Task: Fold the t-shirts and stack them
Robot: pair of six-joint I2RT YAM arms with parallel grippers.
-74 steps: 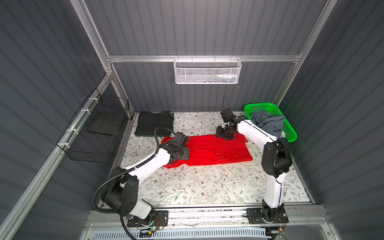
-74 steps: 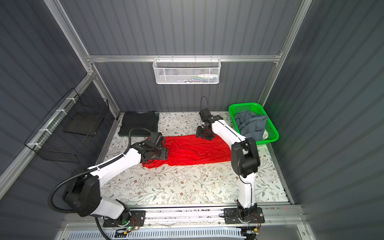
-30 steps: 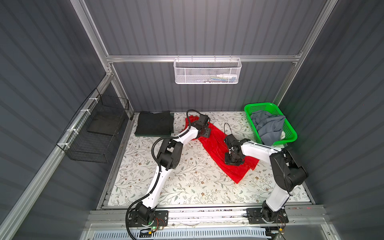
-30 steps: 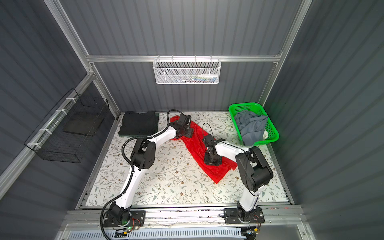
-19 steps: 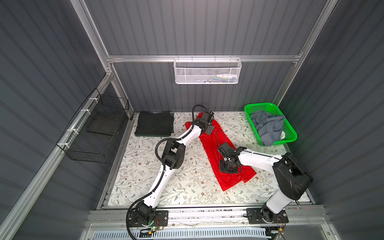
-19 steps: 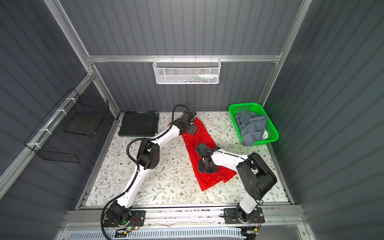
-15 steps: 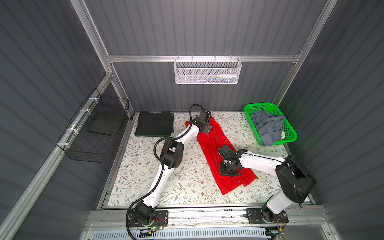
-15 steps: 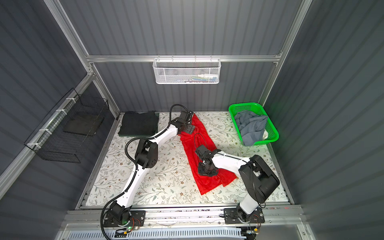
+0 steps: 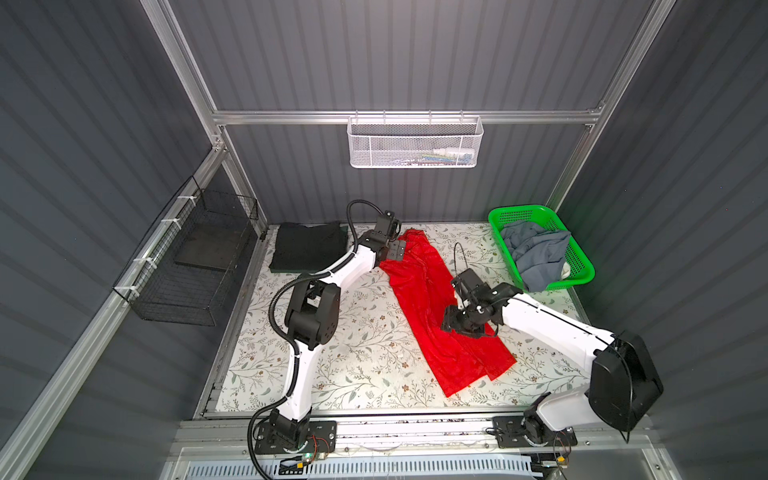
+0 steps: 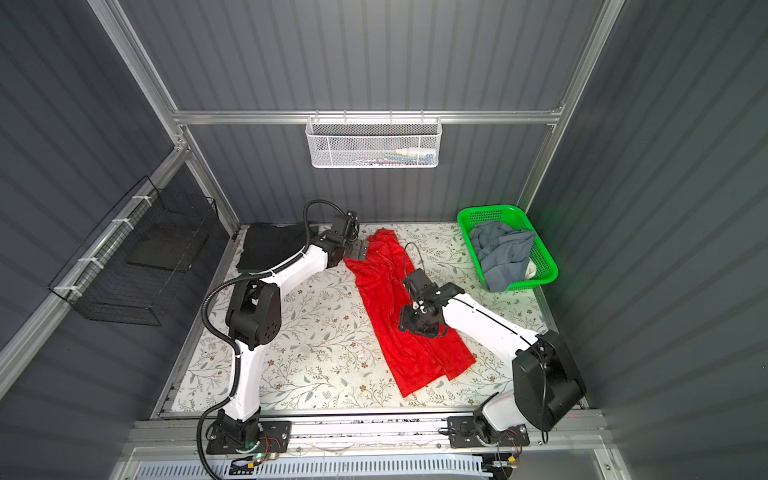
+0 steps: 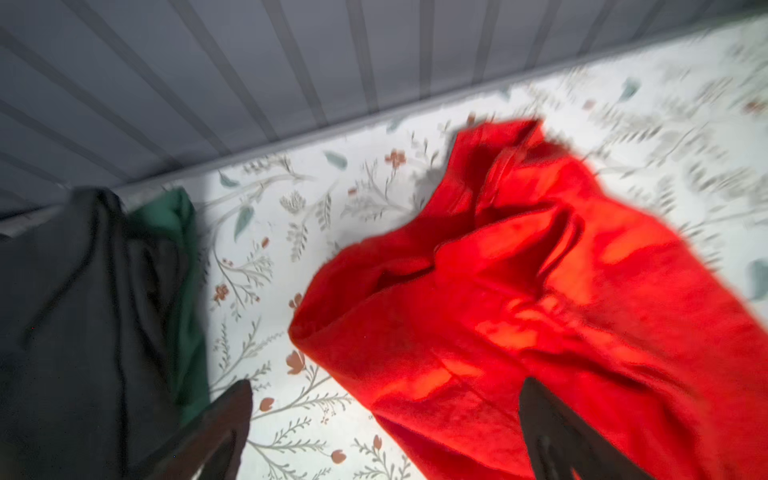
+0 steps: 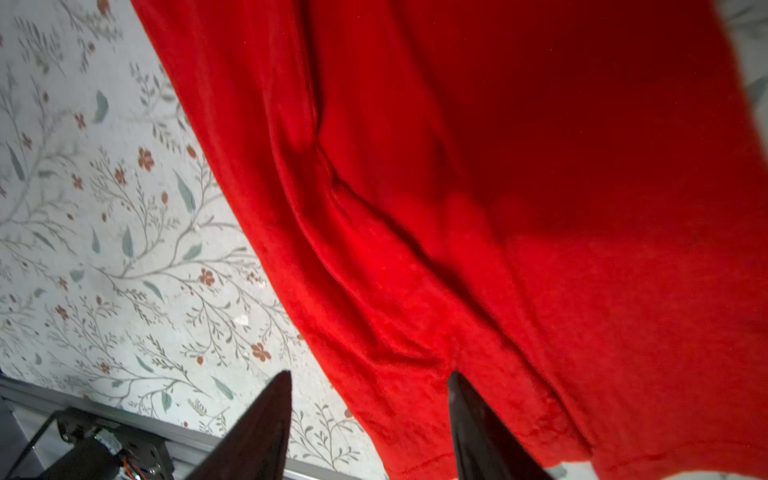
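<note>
Turned from crosswise moments ago, the red t-shirt [image 9: 428, 299] now runs as a long, creased diagonal strip. Left gripper [image 9: 395, 251], arm stretched far back, hangs wide open and empty over the shirt's far end. Right gripper [image 9: 461, 328], elbow low, hovers with jaws parted over its middle. Folded dark t-shirts [image 9: 309, 245] lie on the floral surface [image 9: 353, 353] far left; a grey-blue t-shirt [image 9: 534, 253] fills the green basket [image 9: 582, 266].

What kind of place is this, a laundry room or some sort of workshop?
Probably a robot test booth: grey ribbed wall panels on an aluminium frame enclose a floral-covered table, a left arm and a right arm are mounted at its front, and a red t-shirt lies on it.
</note>
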